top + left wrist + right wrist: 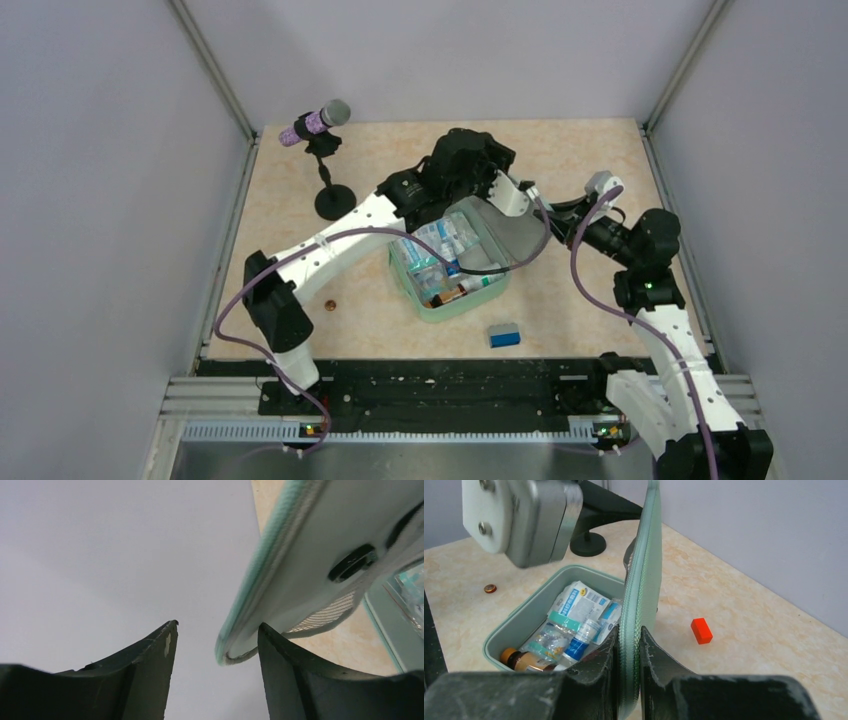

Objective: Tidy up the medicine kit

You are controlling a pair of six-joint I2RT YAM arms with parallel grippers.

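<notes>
The mint-green medicine kit (432,309) stands open at the table's middle, its lid (500,235) raised upright. Inside the kit (514,625) lie packets, a blue-labelled vial and a brown bottle (521,659). My right gripper (630,630) is shut on the zippered edge of the lid (644,555); from above, this gripper (540,212) sits at the lid's right side. My left gripper (217,625) is open, and the rim of the lid (300,555) lies between its fingers, against the right one. From above, the left gripper (497,185) is at the lid's far edge.
A small blue block (504,335) lies in front of the kit. An orange-red block (701,630) sits on the table beyond the lid. A coin (331,304) lies left of the kit. A microphone on a black stand (325,160) stands at the far left.
</notes>
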